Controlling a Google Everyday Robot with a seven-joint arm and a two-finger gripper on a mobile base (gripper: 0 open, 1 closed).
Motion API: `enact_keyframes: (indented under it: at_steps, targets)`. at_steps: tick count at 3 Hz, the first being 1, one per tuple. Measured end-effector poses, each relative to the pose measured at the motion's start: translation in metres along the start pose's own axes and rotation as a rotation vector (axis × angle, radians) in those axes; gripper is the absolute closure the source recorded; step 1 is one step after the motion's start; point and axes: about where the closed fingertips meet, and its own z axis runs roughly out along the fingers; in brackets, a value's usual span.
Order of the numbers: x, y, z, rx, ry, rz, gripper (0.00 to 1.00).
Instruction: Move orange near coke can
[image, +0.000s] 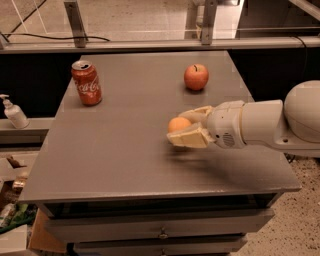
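Note:
The orange (177, 124) is small, round and yellow-orange. My gripper (184, 128) is shut on it and holds it just above the middle right of the grey table (125, 140). The arm reaches in from the right. The coke can (86, 82), red with white script and a silver top, stands upright at the table's back left, well apart from the orange.
A red apple (196, 77) with a dark stem sits at the back right of the table. A white pump bottle (13, 113) stands on a lower ledge to the left. Drawers are below the table's front edge. Clutter lies on the floor at lower left.

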Motion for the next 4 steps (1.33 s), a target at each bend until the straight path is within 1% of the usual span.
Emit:
enact_keyframes:
  at_steps: [1, 2, 3, 4]
  targets:
    - [-0.011, -0.001, 0.013, 0.002, -0.018, -0.022, 1.0]
    - [-0.029, -0.011, 0.038, 0.01, -0.045, -0.058, 1.0]
    - [-0.042, -0.028, 0.067, 0.033, -0.064, -0.076, 1.0]
    - [-0.056, -0.044, 0.096, 0.051, -0.084, -0.076, 1.0]
